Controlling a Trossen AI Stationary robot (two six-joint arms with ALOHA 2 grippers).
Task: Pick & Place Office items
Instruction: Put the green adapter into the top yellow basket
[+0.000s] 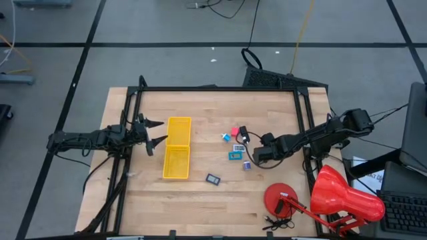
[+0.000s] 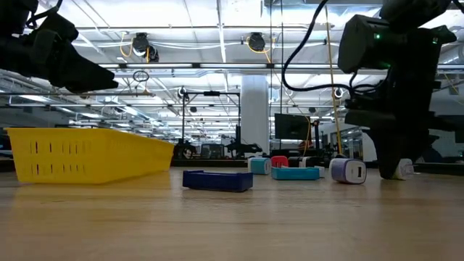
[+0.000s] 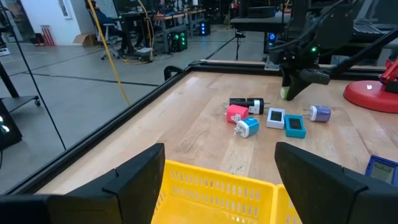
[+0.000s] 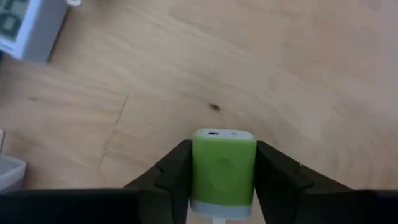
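My right gripper (image 1: 256, 155) stands low over the table's right half, shut on a green block (image 4: 224, 167). To its left lie the other office items: pink-red (image 1: 235, 131), black (image 1: 243, 133), blue-and-white (image 1: 227, 137), a teal piece, a white one, and a purple one (image 1: 247, 165). A dark flat rectangle (image 1: 213, 179) lies nearer the near edge. All of them rest flat on the wood. My left gripper (image 1: 157, 132) hangs open at the left side of the yellow tray (image 1: 177, 157), touching nothing. My right gripper pinches the green block by its two opposite side faces (image 4: 198, 168), one finger (image 4: 174, 174) on each side. The fingers point down, slanting from the table's right. The block sits at table height (image 3: 285, 93); whether it is lifted clear I cannot tell.
A large red desk lamp (image 1: 347, 199) with a round base (image 1: 280, 198) stands at the near right corner, close to my right arm. A black frame rail (image 1: 217, 89) runs along the table's edges. Bare wood lies between the tray and the items.
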